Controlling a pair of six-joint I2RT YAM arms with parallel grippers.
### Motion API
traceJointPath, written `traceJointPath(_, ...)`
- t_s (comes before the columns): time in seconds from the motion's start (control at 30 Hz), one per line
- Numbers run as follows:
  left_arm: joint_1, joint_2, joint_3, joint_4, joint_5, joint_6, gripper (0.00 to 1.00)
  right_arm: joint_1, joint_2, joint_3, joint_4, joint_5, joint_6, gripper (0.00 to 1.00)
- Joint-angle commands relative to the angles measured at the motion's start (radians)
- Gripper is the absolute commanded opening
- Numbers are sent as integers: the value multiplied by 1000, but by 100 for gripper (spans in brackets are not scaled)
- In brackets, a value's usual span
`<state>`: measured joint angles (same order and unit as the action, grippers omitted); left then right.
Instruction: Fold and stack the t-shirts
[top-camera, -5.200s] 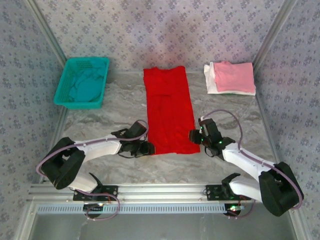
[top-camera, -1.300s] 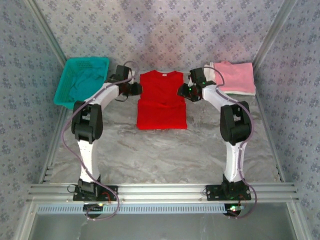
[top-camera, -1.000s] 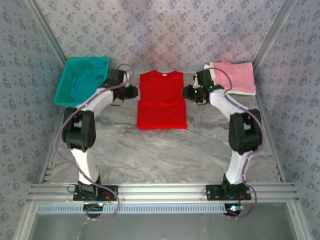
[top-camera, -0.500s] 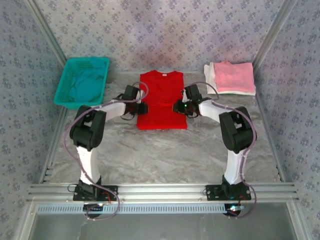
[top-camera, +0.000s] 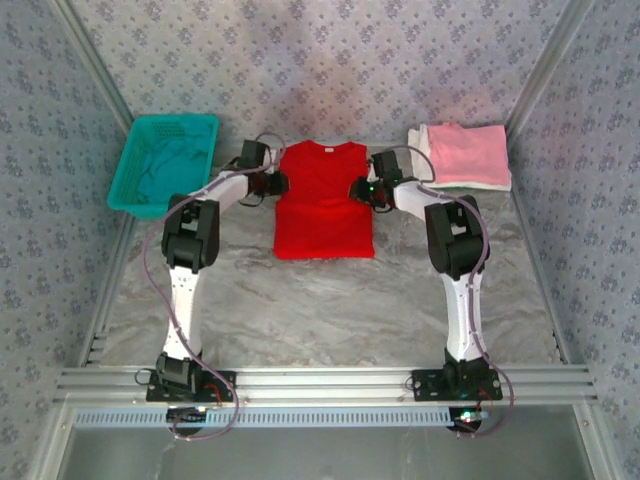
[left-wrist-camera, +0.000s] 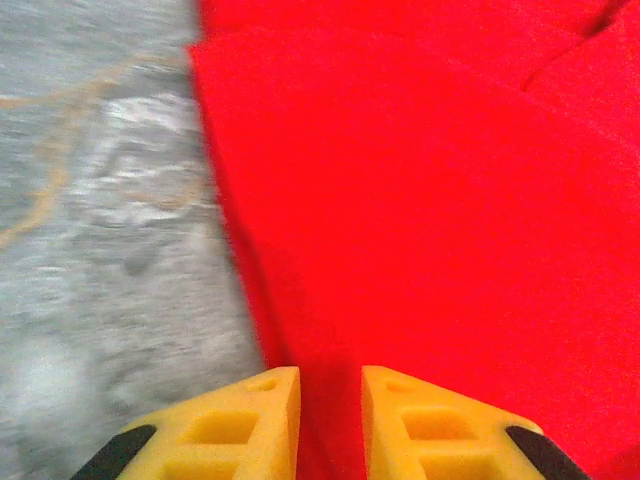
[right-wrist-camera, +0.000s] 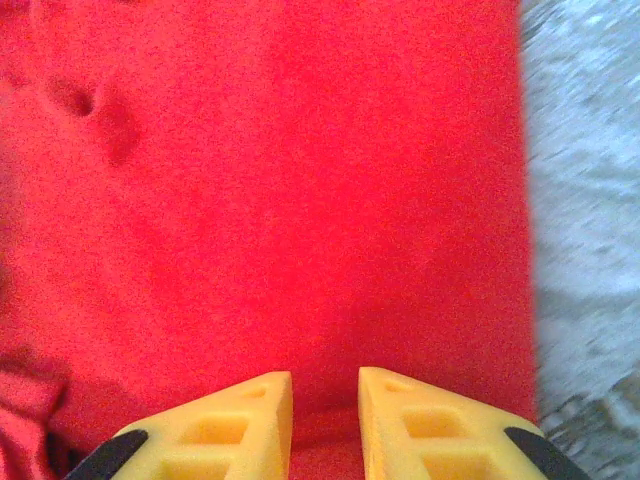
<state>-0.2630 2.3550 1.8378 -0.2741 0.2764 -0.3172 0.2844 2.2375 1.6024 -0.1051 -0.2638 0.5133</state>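
Table: the grey marbled table (top-camera: 330, 300) is carrying everything, and the two arms are reaching from its near edge to its far part.
Red shirt: the bright red cloth t-shirt (top-camera: 323, 205) is lying flat in the middle of the far part. It is folded in layers, and its neck opening is pointing to the back wall.
Basket: the teal plastic mesh basket (top-camera: 175, 118) is standing in the far left corner, well apart from the red shirt.
Pink shirt: the folded pink cloth t-shirt (top-camera: 468, 155) is lying in the far right corner, on top of another shirt.
White shirt: the white cloth t-shirt (top-camera: 420, 160) is lying under the pink one and is showing along its left and near edges.
Teal shirt: the teal cloth t-shirt (top-camera: 165, 172) is lying crumpled inside the basket.
Left gripper: the left gripper (top-camera: 275, 184) is moving along the left edge of the red shirt (left-wrist-camera: 420, 200). Its yellow fingers (left-wrist-camera: 240, 425) are standing almost together, and the red cloth is showing in the narrow gap, but it is not pinching the shirt.
Right gripper: the right gripper (top-camera: 358, 190) is doing the same at the right edge of the red shirt (right-wrist-camera: 280, 200), with its jaws partly open and not holding the cloth.
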Motion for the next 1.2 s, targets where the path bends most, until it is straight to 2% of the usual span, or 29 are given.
traceJointPath(0.0, -14, -116, -2, -15, -4, 24, 23, -16, -9, 69, -27, -41, -34, 28)
traceJointPath(0.13, -34, -291, -173, 69, -50, 11, 25, -20, -70, 73, -66, -62, -47, 31)
traceJointPath(0.23, -60, -408, -315, 139, -57, -5, 26, -4, -164, -11, -39, -88, -45, 32)
traceJointPath(0.4, -109, -455, -465, 230, -15, -52, 26, 54, -234, -150, 9, -169, -6, 30)
traceJointPath(0.57, -117, -330, -415, 235, 34, -91, 23, 102, -185, -185, 78, -177, 40, 29)
traceJointPath(0.9, -102, -85, -164, 136, 26, -95, 23, 132, 30, -20, 89, -131, 62, 29)
traceJointPath(1.03, -100, -123, -203, 194, 32, -136, 24, 129, 74, 8, 128, -94, 108, 29)
traceJointPath(1.17, -110, -250, -331, 256, 9, -174, 26, 130, 64, -2, 151, -108, 150, 30)
